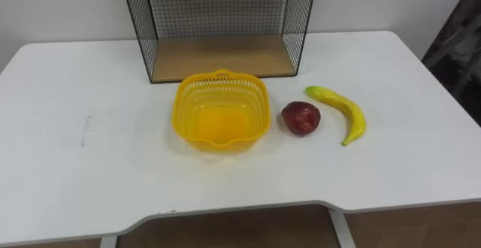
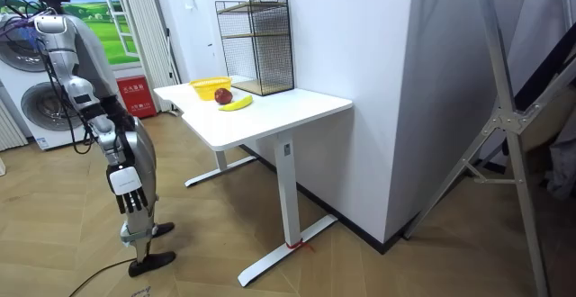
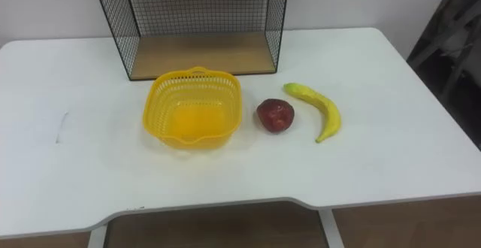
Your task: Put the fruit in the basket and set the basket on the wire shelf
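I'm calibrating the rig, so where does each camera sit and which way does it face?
Left eye view: on the robot's head, looking down across the white table at the yellow basket, red apple, banana and wire shelf.
Right eye view: same head, slightly rightward, same downward look.
Room view: stands off in the room, facing the table; shows the robot standing at the room view's left, right robot hand hanging.
Shared: all show the basket, fruit and shelf.

Yellow basket [image 1: 222, 111] empty, before wire shelf [image 1: 220, 22]; red apple [image 1: 301, 118] just right; banana [image 1: 342, 112] beyond.
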